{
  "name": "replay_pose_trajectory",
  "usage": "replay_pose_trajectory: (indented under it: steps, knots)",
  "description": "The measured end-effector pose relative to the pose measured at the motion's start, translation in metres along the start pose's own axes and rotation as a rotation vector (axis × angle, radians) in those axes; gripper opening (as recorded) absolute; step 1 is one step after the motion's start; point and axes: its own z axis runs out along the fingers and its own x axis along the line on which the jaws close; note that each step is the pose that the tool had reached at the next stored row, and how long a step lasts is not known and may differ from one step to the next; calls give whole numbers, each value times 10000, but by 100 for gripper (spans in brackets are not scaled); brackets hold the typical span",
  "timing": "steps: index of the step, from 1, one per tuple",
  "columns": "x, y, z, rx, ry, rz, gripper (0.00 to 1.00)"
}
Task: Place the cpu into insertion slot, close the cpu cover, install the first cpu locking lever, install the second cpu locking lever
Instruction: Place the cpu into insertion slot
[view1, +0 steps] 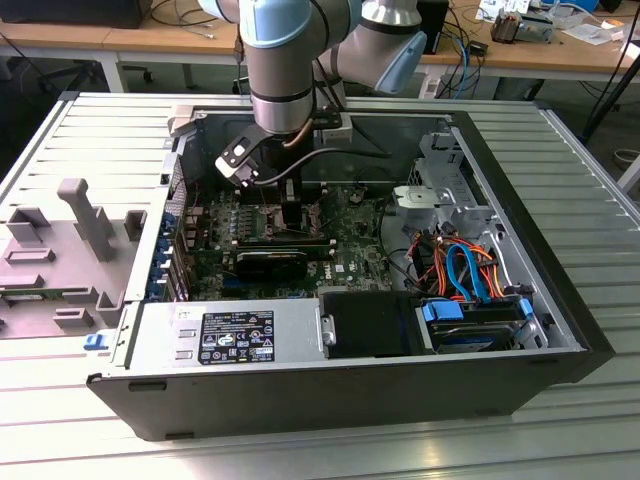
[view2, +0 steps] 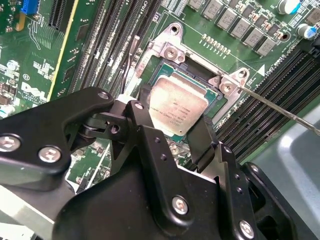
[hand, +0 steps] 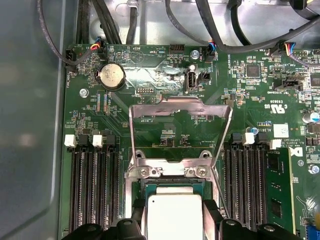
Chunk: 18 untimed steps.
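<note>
The gripper (view2: 175, 114) is reaching down into the open computer case (view1: 300, 400), and its jaws are standing only as far apart as the chip is wide, clenching the cpu (view2: 177, 102) by two opposite edges. In both wrist views one black finger (hand: 136, 221) is pressing against each side of the dull silver top. The cpu is lying level within the insertion slot (view2: 192, 75), though whether it is fully seated or hanging just above the contacts is hard to tell. The cpu cover (hand: 180, 106) is standing open, tilting back from its hinge beyond the slot and leaving the socket uncovered. A thin locking lever (view2: 280, 110) is sticking out sideways from a corner of the slot, unlatched. Long black memory slots (hand: 92, 185) are flanking the socket closely on both sides, and dark cables (hand: 225, 40) are looping over the board's far edge near a coin battery (hand: 111, 76).
</note>
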Motion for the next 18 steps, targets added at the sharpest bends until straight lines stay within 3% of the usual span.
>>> replay_pose_trajectory:
  steps: [18]
  knots:
    - [6, 8, 40, -3, 1, 2, 55]
